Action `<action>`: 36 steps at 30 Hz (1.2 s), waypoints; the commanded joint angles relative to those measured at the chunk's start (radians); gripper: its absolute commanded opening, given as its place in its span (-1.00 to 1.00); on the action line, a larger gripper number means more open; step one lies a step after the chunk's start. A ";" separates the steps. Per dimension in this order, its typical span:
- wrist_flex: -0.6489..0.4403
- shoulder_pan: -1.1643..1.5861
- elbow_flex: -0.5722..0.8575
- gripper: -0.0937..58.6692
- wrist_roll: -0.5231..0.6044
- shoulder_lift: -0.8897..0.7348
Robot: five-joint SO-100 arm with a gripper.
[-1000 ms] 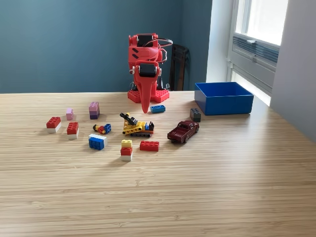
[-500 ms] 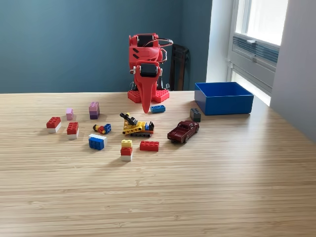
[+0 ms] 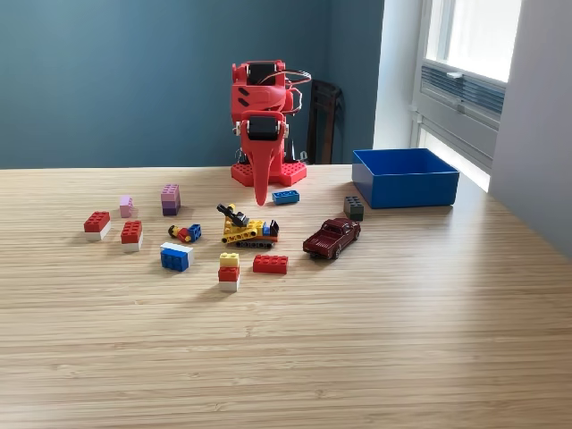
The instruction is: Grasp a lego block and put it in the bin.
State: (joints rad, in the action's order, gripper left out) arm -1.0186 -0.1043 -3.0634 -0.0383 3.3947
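The blue bin (image 3: 405, 178) sits on the wooden counter (image 3: 357, 340) at the exterior view's right, near the window. It is a shallow square box of smooth plastic, open on top, with one flat side facing the camera.

The red pincer (image 3: 260, 197) hangs tip down — its two parts look pressed together, with nothing between them. Just beside it, toward the exterior view's right, lies a small blue block (image 3: 286, 197) with bumps on top, its long side running left to right.

More bumpy blocks are spread about — a red block (image 3: 270, 264) near a shiny dark red toy car (image 3: 332, 238), and a grey block (image 3: 354, 208) near the bin.
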 commanded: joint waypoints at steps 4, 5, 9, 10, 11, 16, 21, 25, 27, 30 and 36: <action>-0.046 -0.009 0.238 -0.95 0.057 -0.072; -0.051 -0.012 0.268 -0.95 0.064 -0.112; -0.052 -0.031 0.396 -0.95 0.100 -0.313; -0.052 -0.040 0.431 -0.95 0.109 -0.368; -0.052 -0.051 0.466 -0.94 0.120 -0.425; -0.098 -0.117 0.644 -0.71 0.190 -0.680; -0.202 -0.189 0.801 -0.58 0.252 -0.877; -0.236 -0.252 0.873 -0.52 0.341 -1.005; -0.239 -0.281 0.891 -0.44 0.391 -1.054; -0.239 -0.318 0.904 -0.29 0.411 -1.109; -0.250 -0.362 0.896 -0.02 0.422 -1.169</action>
State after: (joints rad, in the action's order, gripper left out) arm -1.2548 -0.4449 -2.2335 0.3758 2.2335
